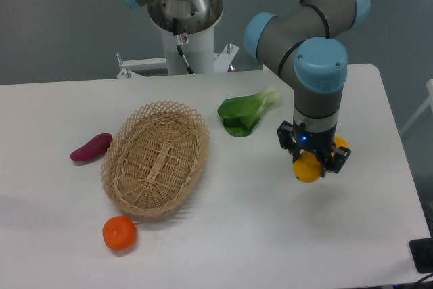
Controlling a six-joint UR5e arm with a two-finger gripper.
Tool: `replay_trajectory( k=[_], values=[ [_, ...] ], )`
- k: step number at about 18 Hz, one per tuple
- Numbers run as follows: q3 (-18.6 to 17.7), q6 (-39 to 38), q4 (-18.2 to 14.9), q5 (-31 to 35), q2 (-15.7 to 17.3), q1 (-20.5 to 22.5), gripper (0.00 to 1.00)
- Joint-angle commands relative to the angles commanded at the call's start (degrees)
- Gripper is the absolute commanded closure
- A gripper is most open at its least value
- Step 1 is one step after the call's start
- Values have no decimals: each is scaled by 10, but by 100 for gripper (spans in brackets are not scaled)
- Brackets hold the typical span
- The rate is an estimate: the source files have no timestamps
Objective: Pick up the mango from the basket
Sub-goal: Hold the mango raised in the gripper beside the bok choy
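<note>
My gripper (312, 162) is shut on the yellow-orange mango (308, 170), held high above the table well to the right of the basket. Only the mango's lower end and a bit at the right side show past the fingers. The tan wicker basket (155, 160) lies at the left centre of the table with nothing inside it.
A green leafy vegetable (247, 112) lies behind and left of the gripper. A purple sweet potato (90, 147) rests left of the basket, and a round orange tangerine (119, 233) sits in front of it. The table's right edge is close to the gripper.
</note>
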Motion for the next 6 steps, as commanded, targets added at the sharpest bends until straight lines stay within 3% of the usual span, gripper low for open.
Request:
replay_trajectory(
  k=[2,6],
  values=[
    [3,2,-10,-2,-1,0,48],
    [27,19,-62,-8,-9,3,48]
  ],
)
